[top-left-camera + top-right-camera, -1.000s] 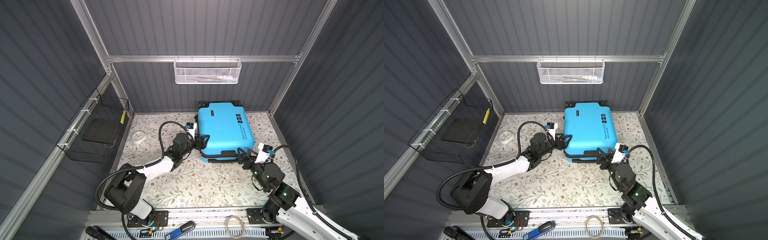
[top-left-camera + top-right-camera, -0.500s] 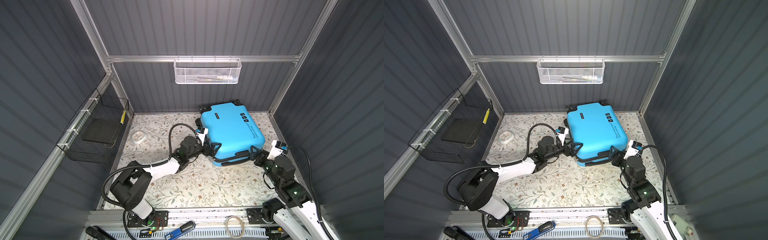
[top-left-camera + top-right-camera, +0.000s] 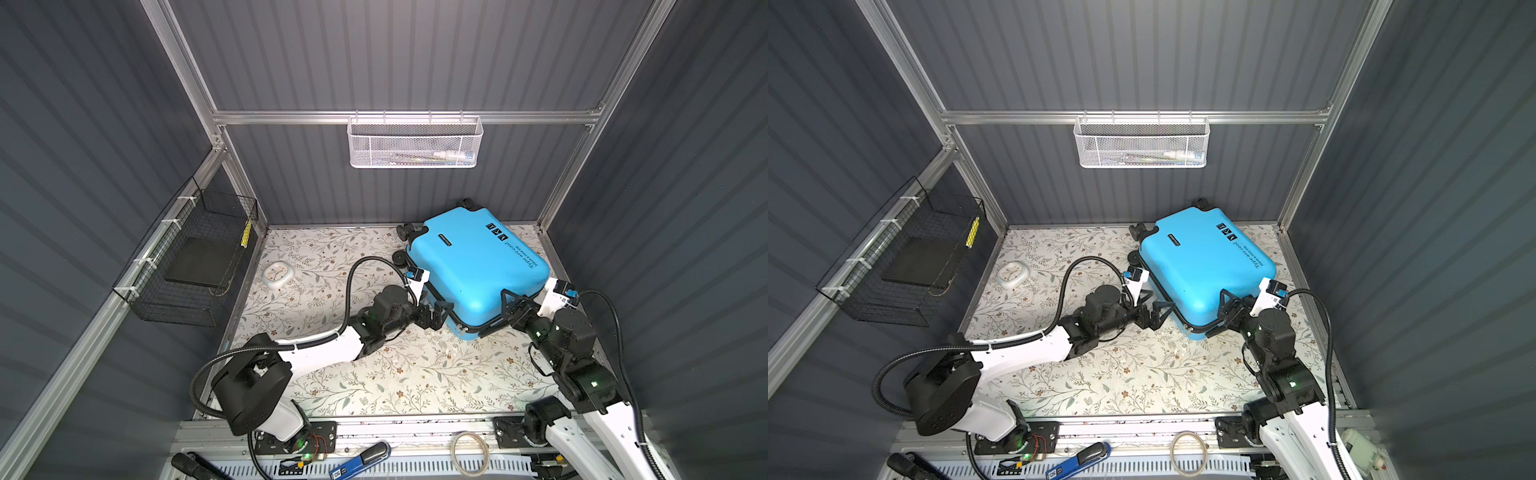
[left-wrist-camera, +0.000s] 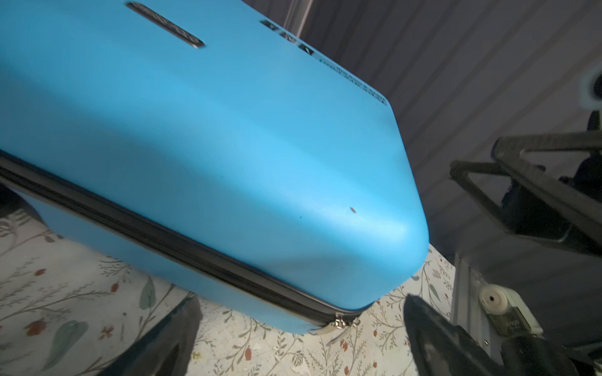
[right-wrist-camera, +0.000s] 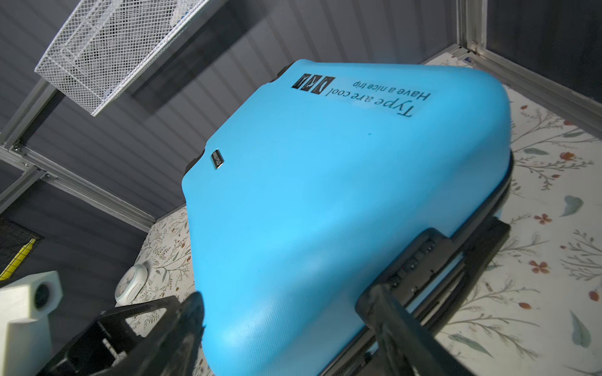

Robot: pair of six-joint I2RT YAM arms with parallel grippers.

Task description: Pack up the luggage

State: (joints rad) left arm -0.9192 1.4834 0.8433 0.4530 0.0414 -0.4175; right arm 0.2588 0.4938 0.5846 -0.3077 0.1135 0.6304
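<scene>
While it lies flat on the floral-print tabletop (image 3: 374, 374), the small bright blue hard-shell suitcase (image 3: 469, 266) sits back-right, turned at an angle, black wheels (image 3: 405, 230) at its far end. Black zipper (image 4: 163, 234) is closed along the side seen in the left wrist view. L gripper (image 3: 438, 316) is just beside the near-left edge, jaws wide apart, gripping nothing. R gripper (image 3: 496, 313) straddles the near-right corner by the black handle (image 5: 420, 257), jaws spread wide; can't tell whether they press on the shell.
</scene>
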